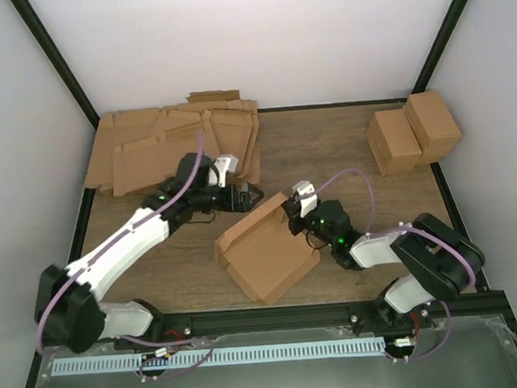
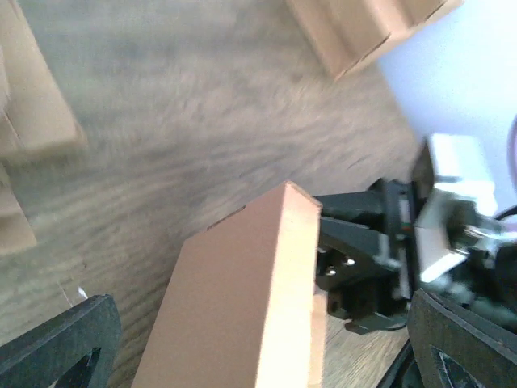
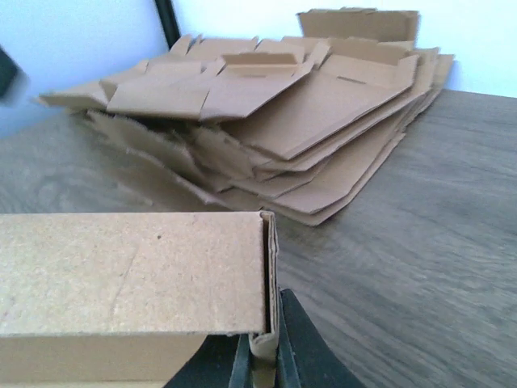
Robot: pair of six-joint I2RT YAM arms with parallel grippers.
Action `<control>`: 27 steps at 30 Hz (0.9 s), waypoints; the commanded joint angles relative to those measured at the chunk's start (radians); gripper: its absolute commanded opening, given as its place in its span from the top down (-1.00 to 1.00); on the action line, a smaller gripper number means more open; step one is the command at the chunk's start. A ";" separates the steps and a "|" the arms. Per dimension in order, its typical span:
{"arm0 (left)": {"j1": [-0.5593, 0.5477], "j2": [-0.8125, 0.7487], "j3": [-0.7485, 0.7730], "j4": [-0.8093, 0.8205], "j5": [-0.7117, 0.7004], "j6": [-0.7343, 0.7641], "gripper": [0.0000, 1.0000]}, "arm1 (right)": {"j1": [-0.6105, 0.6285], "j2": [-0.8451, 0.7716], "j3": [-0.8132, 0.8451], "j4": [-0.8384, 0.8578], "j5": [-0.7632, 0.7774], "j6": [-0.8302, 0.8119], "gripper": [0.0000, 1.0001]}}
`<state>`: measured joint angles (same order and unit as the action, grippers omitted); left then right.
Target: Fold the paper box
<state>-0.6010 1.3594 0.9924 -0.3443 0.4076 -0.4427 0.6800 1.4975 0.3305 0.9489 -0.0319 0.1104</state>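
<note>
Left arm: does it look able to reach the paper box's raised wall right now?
Probably yes. The left gripper hangs open just beyond the paper box, with only bare table between it and the raised wall. The right gripper pinches that wall at one end, off to the side.

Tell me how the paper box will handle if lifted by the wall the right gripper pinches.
Probably light: the paper box is thin, hollow cardboard. Likely floppy: the right gripper pinches one thin wall edge, so the unsupported panels may sag or hinge at the creases. Pushed, it would likely slide, not tip: it sits low.
</note>
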 commanded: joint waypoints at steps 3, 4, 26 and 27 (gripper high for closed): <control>0.000 -0.216 0.080 -0.204 -0.118 0.020 -1.00 | -0.087 -0.148 0.004 -0.178 0.100 0.251 0.99; 0.000 -0.248 0.078 -0.228 -0.127 0.012 -1.00 | -0.102 -0.162 0.002 -0.215 0.124 0.312 0.99; -0.025 -0.693 -0.482 0.048 0.081 -0.474 -0.98 | -0.206 -0.328 -0.081 -0.343 0.067 0.632 0.99; -0.034 -0.692 -0.490 0.066 0.072 -0.480 -0.98 | -0.207 -0.334 -0.083 -0.346 0.070 0.631 0.99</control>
<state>-0.6098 0.6891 0.5449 -0.4572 0.4480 -0.8089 0.4789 1.2022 0.2504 0.6083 0.0196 0.7200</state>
